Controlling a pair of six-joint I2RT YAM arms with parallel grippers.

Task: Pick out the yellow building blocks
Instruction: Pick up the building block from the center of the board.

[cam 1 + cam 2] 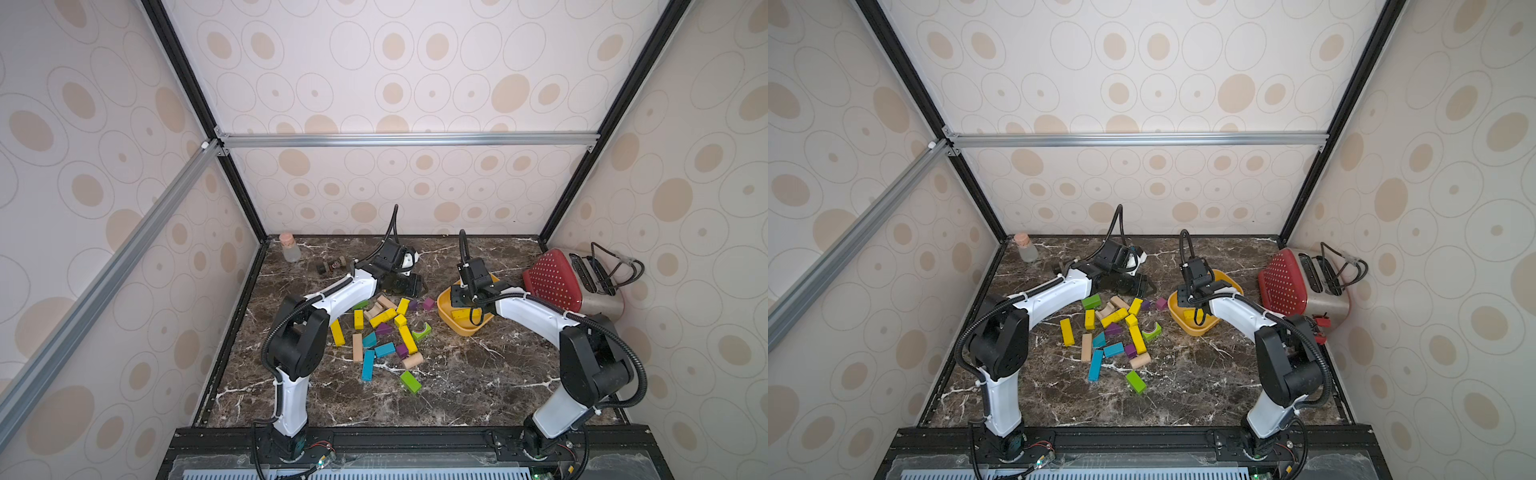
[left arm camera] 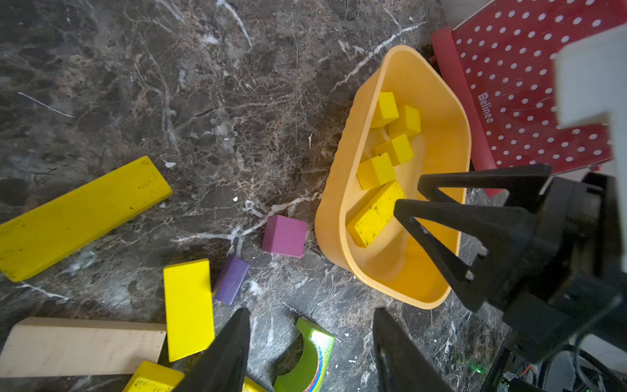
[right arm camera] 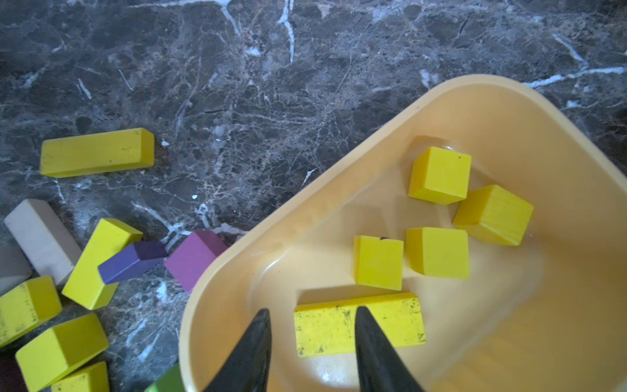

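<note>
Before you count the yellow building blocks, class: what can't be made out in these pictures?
- Both top views: right arm covers most of the bowl; yellow building blocks inside uncountable there.
- In a top view: left arm hides part of a lime-green block.
- Left wrist view: green arch cut off by the edge.
- Both top views: dark bits beside the bottle, too small to name.

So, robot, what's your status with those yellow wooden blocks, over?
Left gripper open, empty. Right gripper open over orange-yellow plastic bowl; five yellow wooden building blocks inside. More yellow blocks wait on marble table; dark purple wooden block leans against one.
</note>
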